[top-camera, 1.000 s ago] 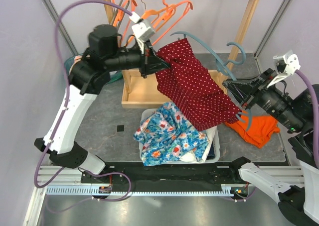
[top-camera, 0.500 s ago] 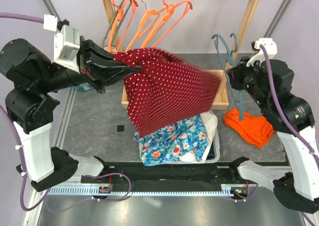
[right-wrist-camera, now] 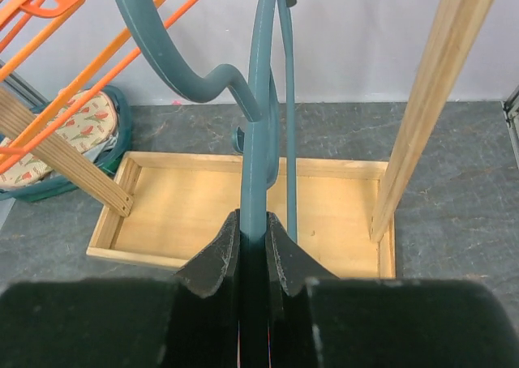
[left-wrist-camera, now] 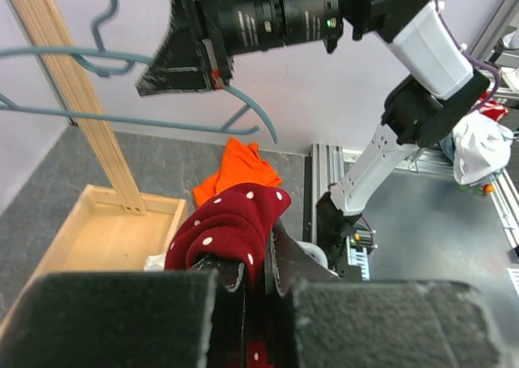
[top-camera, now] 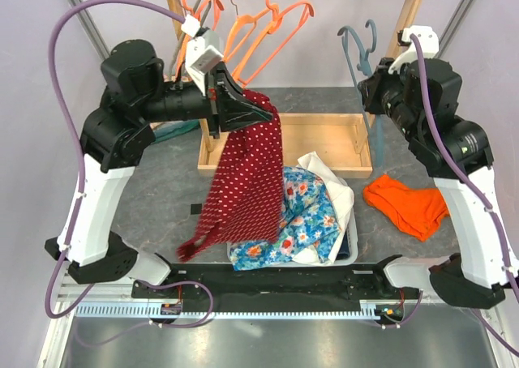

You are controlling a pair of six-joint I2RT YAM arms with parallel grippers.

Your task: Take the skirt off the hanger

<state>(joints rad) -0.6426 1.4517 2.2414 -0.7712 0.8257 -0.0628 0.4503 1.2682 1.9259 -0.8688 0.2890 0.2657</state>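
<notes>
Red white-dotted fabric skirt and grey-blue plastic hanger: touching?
Apart. Top external view: the red white-dotted skirt hangs from the left gripper; the grey-blue plastic hanger is in the right gripper, with bare wooden tray between them.

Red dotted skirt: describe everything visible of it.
Dark red soft fabric with small white dots. The skirt hangs as a long, narrow, bunched drape from the left gripper, which is shut on its top edge, apart from the hanger. Its lower end trails toward the table, left of the bin.
</notes>
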